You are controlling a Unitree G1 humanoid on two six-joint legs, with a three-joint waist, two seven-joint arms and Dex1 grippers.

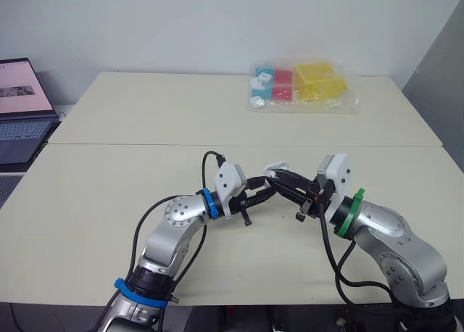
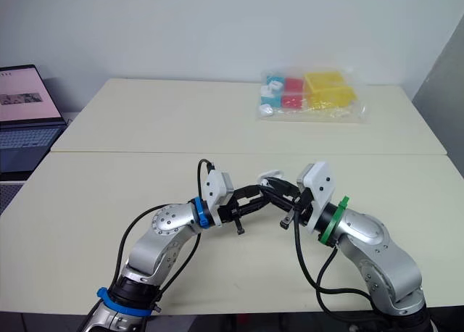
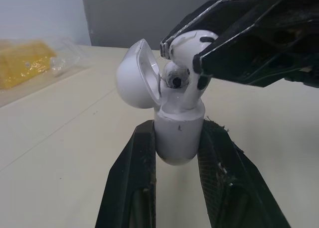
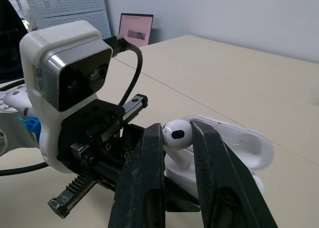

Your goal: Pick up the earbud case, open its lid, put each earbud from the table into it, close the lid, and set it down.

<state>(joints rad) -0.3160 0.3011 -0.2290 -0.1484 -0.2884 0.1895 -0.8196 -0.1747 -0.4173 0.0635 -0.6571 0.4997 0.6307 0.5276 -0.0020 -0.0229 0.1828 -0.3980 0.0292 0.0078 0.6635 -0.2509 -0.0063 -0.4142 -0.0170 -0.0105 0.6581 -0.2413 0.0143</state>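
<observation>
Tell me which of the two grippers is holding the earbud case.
The left gripper: it clamps the open earbud case by its body, whereas the right gripper pinches an earbud over it.

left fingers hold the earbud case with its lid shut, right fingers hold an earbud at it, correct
No, the lid is open, as the left wrist view shows. The left fingers do hold the earbud case, the right fingers an earbud.
</observation>
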